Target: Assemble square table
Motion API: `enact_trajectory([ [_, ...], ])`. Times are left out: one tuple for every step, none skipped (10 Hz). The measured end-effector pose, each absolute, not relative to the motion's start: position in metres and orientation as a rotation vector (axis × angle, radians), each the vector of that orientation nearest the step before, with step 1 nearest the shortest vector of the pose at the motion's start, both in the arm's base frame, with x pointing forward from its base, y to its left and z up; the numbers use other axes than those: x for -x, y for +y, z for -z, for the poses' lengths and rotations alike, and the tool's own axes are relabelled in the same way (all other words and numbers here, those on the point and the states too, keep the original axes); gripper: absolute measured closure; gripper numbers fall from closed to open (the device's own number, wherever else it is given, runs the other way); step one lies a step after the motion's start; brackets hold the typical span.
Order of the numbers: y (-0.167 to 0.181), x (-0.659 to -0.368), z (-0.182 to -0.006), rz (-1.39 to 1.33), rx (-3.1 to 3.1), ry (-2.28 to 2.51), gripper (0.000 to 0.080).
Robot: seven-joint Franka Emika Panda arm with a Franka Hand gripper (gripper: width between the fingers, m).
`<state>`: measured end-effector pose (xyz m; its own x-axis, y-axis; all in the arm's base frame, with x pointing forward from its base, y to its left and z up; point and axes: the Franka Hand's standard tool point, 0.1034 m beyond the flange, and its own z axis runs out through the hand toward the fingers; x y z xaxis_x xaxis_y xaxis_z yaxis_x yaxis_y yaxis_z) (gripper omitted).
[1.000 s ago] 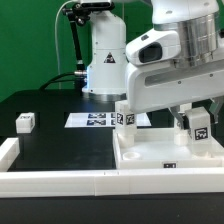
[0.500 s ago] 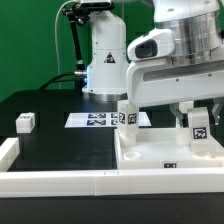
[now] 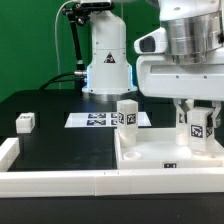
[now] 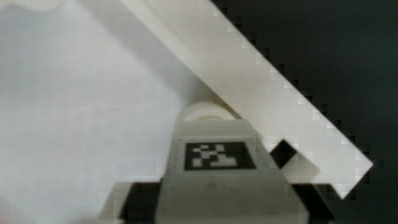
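Observation:
The square table's white panel [image 3: 160, 158] lies rim-up at the exterior view's right. My gripper [image 3: 199, 113] hangs over its right back corner, shut on a short white leg [image 3: 200, 131] that stands upright there with its tag facing the camera. In the wrist view the same leg [image 4: 219, 152] fills the space between my dark fingers [image 4: 146, 205], with the panel's raised rim [image 4: 249, 70] running past it. A second leg [image 3: 127, 113] stands upright at the panel's left back corner. A third leg [image 3: 25, 122] lies loose on the black table at the left.
The marker board [image 3: 95, 120] lies flat behind the panel, in front of the arm's white base [image 3: 105, 65]. A long white L-shaped rail [image 3: 60, 181] runs along the front and left edges of the black table.
The gripper's body has turned in place. The held leg stays at the same corner and the grip is unchanged.

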<state>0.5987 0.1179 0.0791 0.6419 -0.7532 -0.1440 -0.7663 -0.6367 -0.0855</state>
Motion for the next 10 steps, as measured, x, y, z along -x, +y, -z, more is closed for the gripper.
enact_trajectory([
  [0.1192,-0.5984,-0.0787,-0.151,2.68,1.352,0.0509],
  [0.1211,-0.5982,-0.0782,-0.162,2.615,1.484,0.0509],
  [0.1212,-0.5988,-0.0782,-0.172,2.551,1.596,0.0509],
  [0.1212,-0.5991,-0.0783,-0.174,2.531,1.63,0.0509],
  [0.1213,-0.5991,-0.0782,-0.174,2.533,1.626,0.0498],
  [0.1203,-0.5992,-0.0781,-0.169,2.569,1.567,0.0498],
  [0.1185,-0.5995,-0.0781,-0.162,2.611,1.491,0.0288],
  [0.1175,-0.5996,-0.0781,-0.16,2.628,1.458,0.0194],
  [0.1167,-0.5997,-0.078,-0.151,2.68,1.358,0.0194],
  [0.1164,-0.5998,-0.078,-0.138,2.752,1.193,0.0159],
])
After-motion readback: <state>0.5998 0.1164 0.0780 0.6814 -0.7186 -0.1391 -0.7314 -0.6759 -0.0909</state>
